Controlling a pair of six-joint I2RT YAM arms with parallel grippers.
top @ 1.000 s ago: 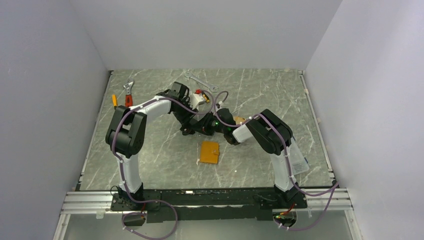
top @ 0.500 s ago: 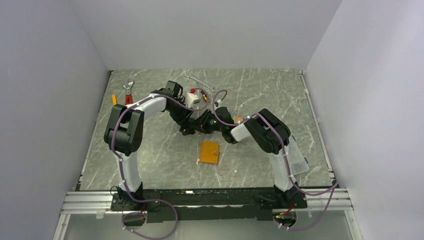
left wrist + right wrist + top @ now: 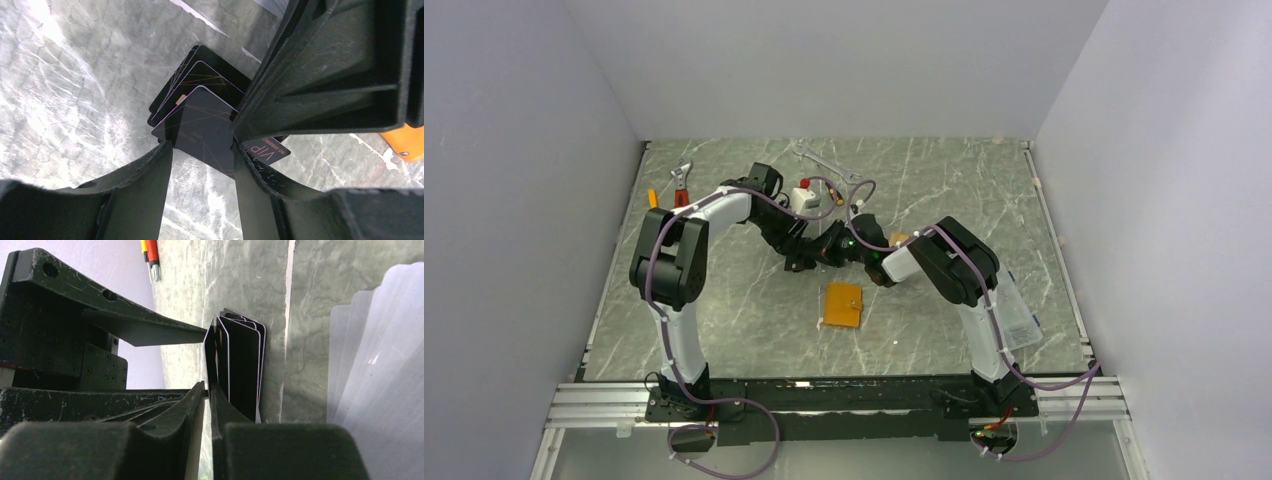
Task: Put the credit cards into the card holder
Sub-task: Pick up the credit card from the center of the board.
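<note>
A fanned stack of dark credit cards (image 3: 200, 95) lies on the marble table, one of them printed VIP. My left gripper (image 3: 201, 143) is over the stack, its parted fingertips at the face of the top card (image 3: 202, 125). Edge-on in the right wrist view, that top card (image 3: 211, 347) leans away from the other cards (image 3: 245, 370). My right gripper (image 3: 208, 387) is nearly closed, pinching its lower edge. The orange card holder (image 3: 843, 304) lies closed nearer the arms' bases, apart from both grippers, and its corner (image 3: 407, 147) shows in the left wrist view. From above, both grippers hide the cards.
A silver wrench (image 3: 827, 165) lies at the back. A red-handled adjustable wrench (image 3: 682, 185) and a yellow tool (image 3: 653, 200) lie at the back left. A small white box (image 3: 804, 196) is part of the left arm, by its wrist. Clear plastic sleeves (image 3: 1024, 320) lie by the right arm.
The left arm's forearm has swung a little left. The right gripper's jaws have narrowed on the card. Both grippers stay at the cards; the holder has not moved.
</note>
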